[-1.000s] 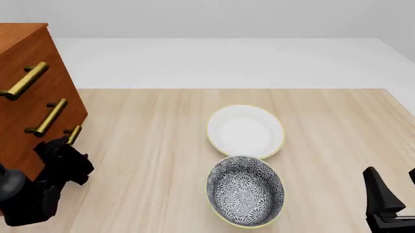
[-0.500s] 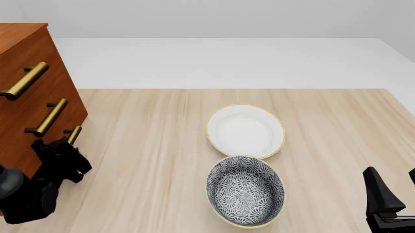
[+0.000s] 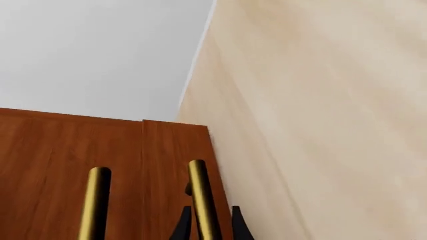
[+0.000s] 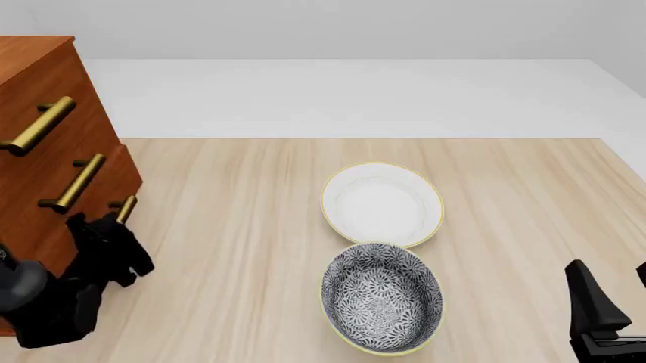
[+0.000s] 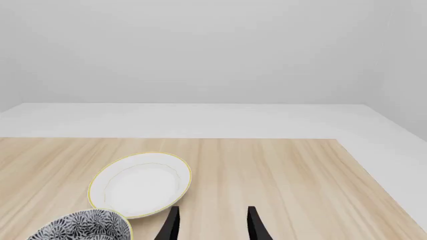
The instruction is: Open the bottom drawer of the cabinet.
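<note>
The cabinet [image 4: 41, 83] stands at the table's left edge and also shows in the left wrist view [image 3: 60, 150]. The bottom drawer [image 4: 123, 175] juts out a little past the drawers above it. My left gripper [image 4: 109, 225] is shut on the bottom drawer's brass handle [image 4: 123, 208]. In the left wrist view the gripper [image 3: 210, 227] has a dark finger on each side of that handle [image 3: 200, 190], on the drawer front [image 3: 175, 145]. My right gripper [image 4: 606, 306] is open and empty at the front right, and also shows in its own wrist view [image 5: 212, 227].
A white plate [image 4: 382, 204] lies mid-table, with a patterned blue-grey bowl [image 4: 382, 296] just in front of it. Both also show in the right wrist view: the plate [image 5: 140, 185] and the bowl [image 5: 83, 227]. The middle drawer's handle [image 4: 72, 183] and the top drawer's handle [image 4: 38, 126] sit above.
The left gripper has moved a little to the right with the handle in it, and the bottom drawer has slid out slightly from the cabinet. The right arm has not moved.
</note>
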